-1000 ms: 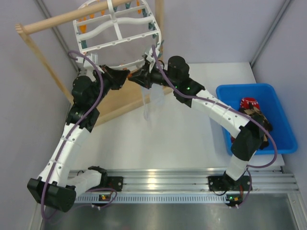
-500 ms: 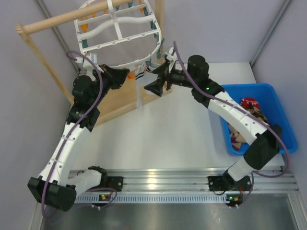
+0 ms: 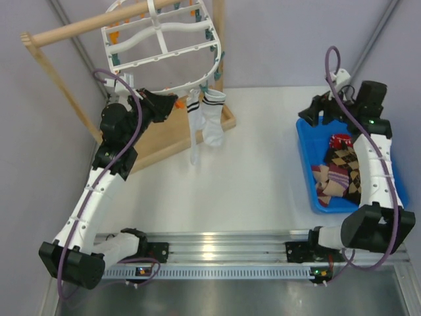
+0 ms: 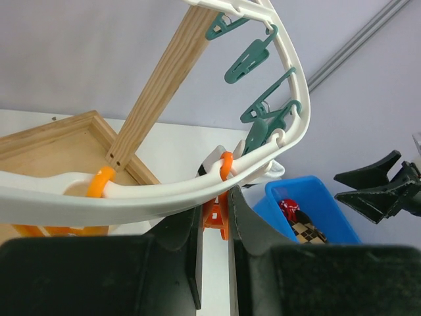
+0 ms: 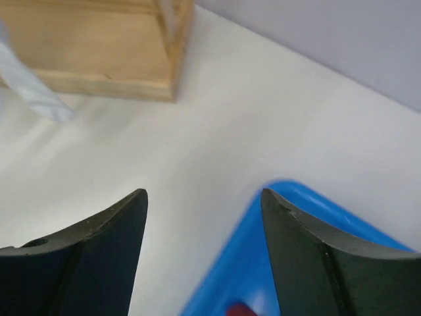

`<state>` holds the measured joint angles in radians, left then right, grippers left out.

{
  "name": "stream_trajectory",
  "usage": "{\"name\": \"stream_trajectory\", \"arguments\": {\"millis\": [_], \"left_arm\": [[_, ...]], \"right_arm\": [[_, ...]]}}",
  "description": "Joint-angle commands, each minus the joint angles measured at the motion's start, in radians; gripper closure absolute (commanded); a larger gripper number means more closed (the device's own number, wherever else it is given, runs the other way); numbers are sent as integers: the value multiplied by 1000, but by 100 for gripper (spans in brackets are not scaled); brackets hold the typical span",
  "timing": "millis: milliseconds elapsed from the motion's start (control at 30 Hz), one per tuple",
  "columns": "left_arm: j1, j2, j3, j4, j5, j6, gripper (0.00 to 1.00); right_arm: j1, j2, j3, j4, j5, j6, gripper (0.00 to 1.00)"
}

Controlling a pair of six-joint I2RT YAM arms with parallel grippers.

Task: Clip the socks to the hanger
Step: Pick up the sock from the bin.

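Left gripper (image 4: 214, 227) clamps the hanger's (image 3: 161, 33) orange clip (image 4: 214, 214) at eleven o'clock, white socks (image 3: 212, 122) hanging beside. My right gripper (image 5: 202, 197) gapes empty over the bin (image 3: 304, 148) at three, where the tangled socks (image 3: 342, 168) may lift together.

Left arm (image 3: 89, 201), right arm (image 3: 375, 164): I log white links with small dark screws, black joints, purple cables (image 3: 137, 122), green lights (image 3: 370, 121). Right gripper (image 5: 202, 192) fingers (image 5: 92, 257) matte black, tapered.
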<state>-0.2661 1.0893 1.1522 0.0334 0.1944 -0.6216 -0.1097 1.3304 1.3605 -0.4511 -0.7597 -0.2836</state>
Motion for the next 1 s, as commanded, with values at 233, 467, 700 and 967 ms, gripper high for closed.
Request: {"name": "stream_trajectory", "arguments": {"millis": [233, 467, 700, 967], "left_arm": [[5, 1, -26, 40, 30, 11, 100], [5, 11, -45, 56, 54, 0, 100], [5, 18, -52, 46, 51, 10, 100], [5, 21, -37, 30, 43, 33, 100]], "right_arm": [[-350, 200, 120, -596, 322, -618, 41], [-389, 337, 120, -580, 438, -756, 44], [-364, 453, 144, -541, 402, -920, 54], [-351, 619, 327, -672, 373, -1061, 55]]}}
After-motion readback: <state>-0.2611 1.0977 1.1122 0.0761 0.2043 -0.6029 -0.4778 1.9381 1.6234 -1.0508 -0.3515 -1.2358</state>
